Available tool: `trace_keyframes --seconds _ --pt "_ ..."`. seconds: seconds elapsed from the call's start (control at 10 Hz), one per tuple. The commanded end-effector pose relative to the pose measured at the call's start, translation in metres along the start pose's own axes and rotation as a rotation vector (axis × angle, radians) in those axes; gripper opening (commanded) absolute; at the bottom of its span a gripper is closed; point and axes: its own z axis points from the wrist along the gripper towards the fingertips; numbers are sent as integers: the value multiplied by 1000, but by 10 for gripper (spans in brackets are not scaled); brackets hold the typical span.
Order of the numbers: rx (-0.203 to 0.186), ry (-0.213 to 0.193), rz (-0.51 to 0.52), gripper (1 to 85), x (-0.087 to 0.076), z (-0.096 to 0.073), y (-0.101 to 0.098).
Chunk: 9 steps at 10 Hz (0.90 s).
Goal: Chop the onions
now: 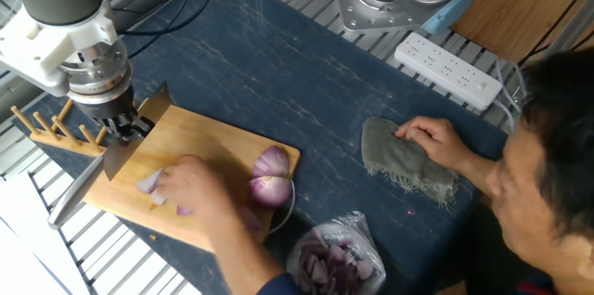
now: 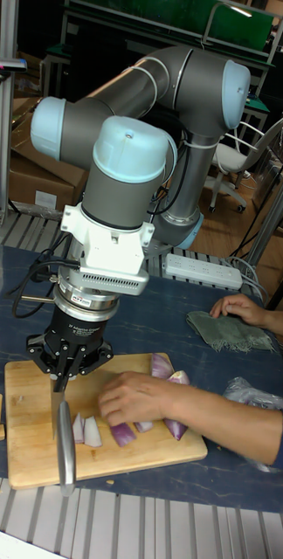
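A wooden cutting board (image 1: 223, 142) lies at the table's left. Two red onion halves (image 1: 271, 176) rest near its right edge, also seen in the tall fixed view (image 2: 169, 370). Smaller onion wedges (image 2: 91, 431) and slices (image 1: 149, 182) lie at the board's middle and left. A person's hand (image 1: 199, 187) covers the board's middle and hides more pieces. My gripper (image 1: 130, 132) hangs over the board's left end, shut on a knife (image 2: 65, 447) whose handle points towards the board's near edge (image 1: 76, 193).
A clear bag of onion bits (image 1: 332, 262) lies right of the board. The person's other hand rests on a grey cloth (image 1: 408, 163). A white power strip (image 1: 447, 69) is at the back right. A wooden peg rack (image 1: 54, 130) stands left of the gripper.
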Motion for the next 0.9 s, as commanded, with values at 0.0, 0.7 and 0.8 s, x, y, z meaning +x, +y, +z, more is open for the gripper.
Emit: trace_keyframes --seconds 0.0,0.7,0.8 --pt "-11 -7 6 10 -1 -1 1" --pt "-13 -12 2 10 -2 -2 0" --pt "-13 -12 2 10 -2 -2 0"
